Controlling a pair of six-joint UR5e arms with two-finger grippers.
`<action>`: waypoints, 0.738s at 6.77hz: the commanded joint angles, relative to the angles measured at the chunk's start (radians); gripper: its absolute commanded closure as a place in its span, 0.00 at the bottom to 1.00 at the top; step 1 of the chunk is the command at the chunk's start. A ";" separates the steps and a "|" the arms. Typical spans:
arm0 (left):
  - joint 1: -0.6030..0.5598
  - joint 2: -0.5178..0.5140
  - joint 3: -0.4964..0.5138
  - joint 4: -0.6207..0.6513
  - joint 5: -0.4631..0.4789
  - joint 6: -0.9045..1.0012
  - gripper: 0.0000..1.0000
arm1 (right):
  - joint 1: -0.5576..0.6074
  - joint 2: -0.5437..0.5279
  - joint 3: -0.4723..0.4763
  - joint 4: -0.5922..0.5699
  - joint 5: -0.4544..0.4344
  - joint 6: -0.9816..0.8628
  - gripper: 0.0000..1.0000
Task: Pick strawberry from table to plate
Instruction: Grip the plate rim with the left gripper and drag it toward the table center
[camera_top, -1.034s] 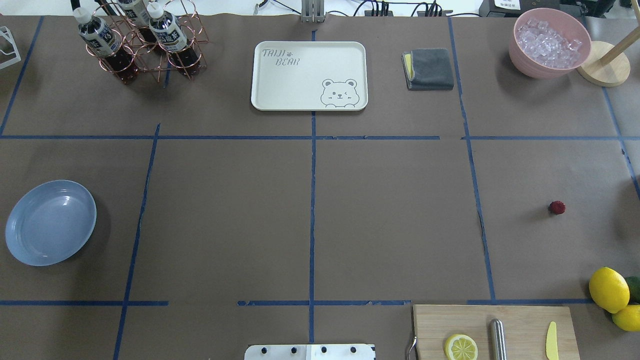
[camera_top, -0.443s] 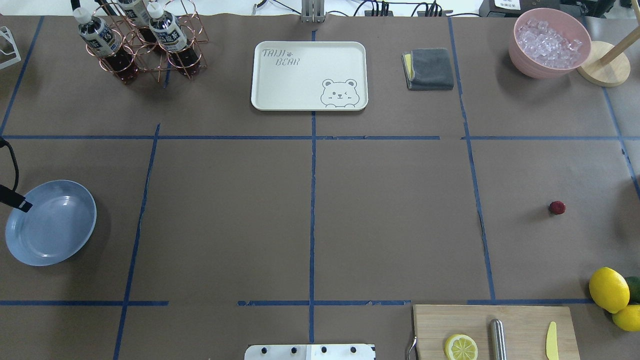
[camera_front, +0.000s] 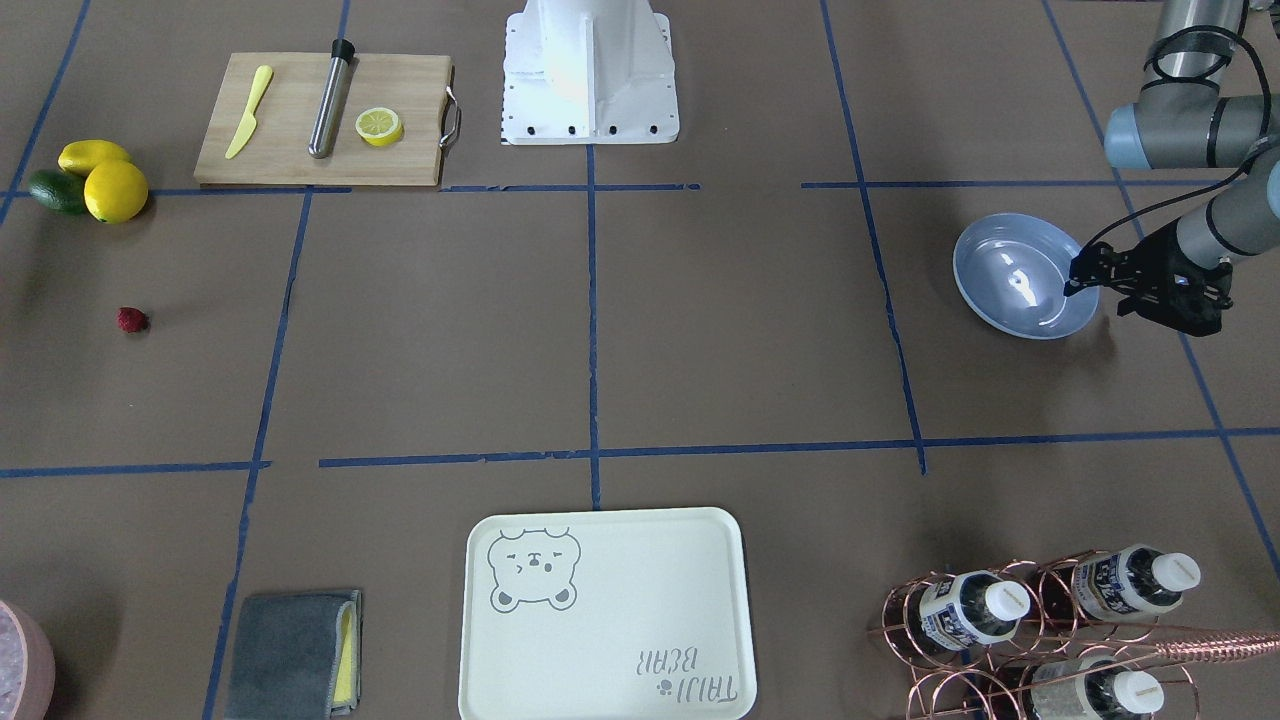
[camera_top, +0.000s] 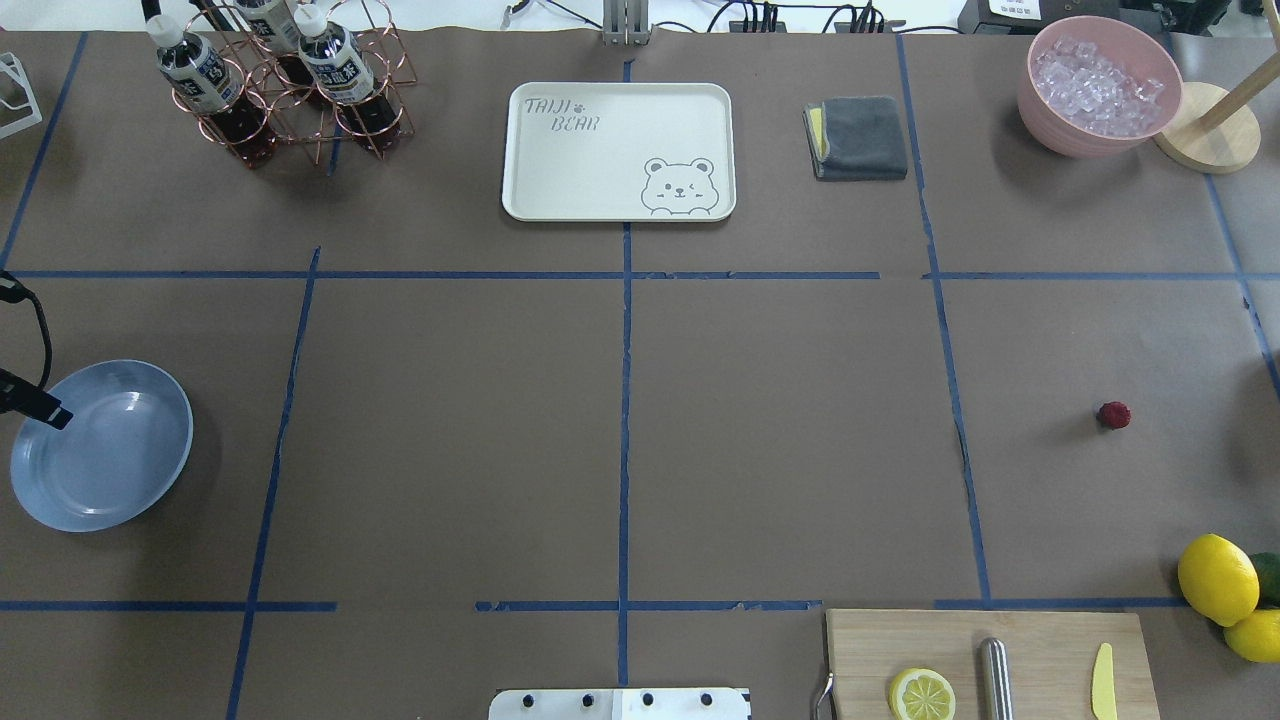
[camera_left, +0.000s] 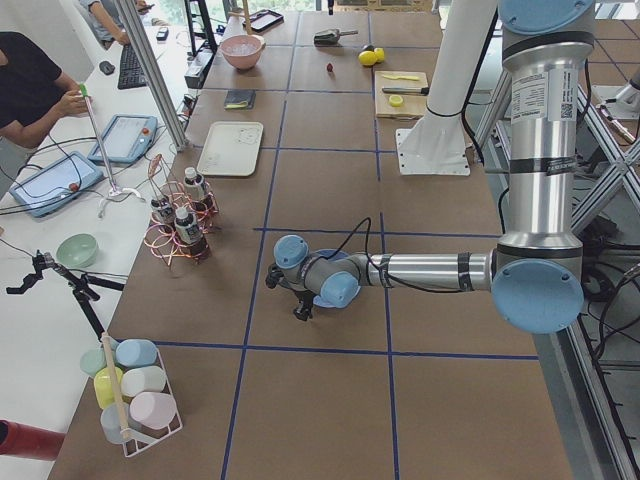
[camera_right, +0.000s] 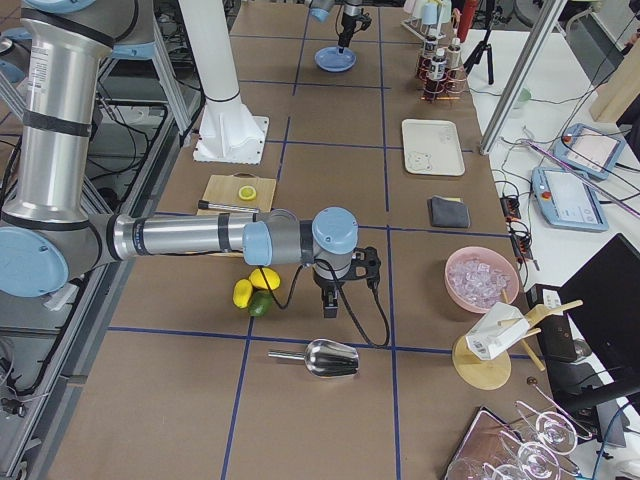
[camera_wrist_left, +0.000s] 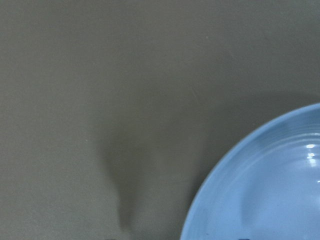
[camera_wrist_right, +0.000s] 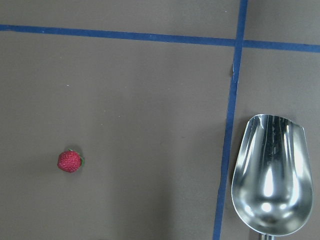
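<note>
The strawberry (camera_top: 1114, 415) (camera_front: 132, 320) lies alone on the table (camera_top: 780, 440) at the robot's right; in the right wrist view the strawberry (camera_wrist_right: 69, 161) sits low and left. The pale blue plate (camera_top: 120, 470) (camera_front: 1010, 290) (camera_wrist_left: 280, 200) rests far off at the table's left side and holds nothing. My left gripper (camera_top: 52, 416) (camera_front: 1070, 288) hovers over the plate's outer rim, its fingers still nearly wide open, starting to close, holding nothing. My right gripper (camera_right: 331, 312) points down near the lemons; it is wide open.
A steel scoop (camera_wrist_right: 270, 175) lies right of the strawberry. Two lemons and an avocado (camera_top: 1225, 590) sit by the cutting board (camera_top: 990, 660). At the back stand the bear tray (camera_top: 618, 150), a bottle rack (camera_top: 285, 85), a grey cloth (camera_top: 857, 137) and a pink ice bowl (camera_top: 1100, 85).
My left gripper came into the overhead view from the left edge and now hangs over the plate's rim. The strawberry and plate stayed put.
</note>
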 joint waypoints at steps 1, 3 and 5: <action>0.001 -0.002 0.000 -0.005 -0.001 0.001 1.00 | 0.000 0.005 -0.002 -0.002 0.001 0.002 0.00; 0.000 -0.002 -0.036 -0.010 -0.037 0.001 1.00 | 0.000 0.005 -0.003 0.000 0.001 0.000 0.00; 0.000 -0.020 -0.139 -0.013 -0.241 -0.181 1.00 | 0.000 0.005 -0.003 0.002 0.000 0.000 0.00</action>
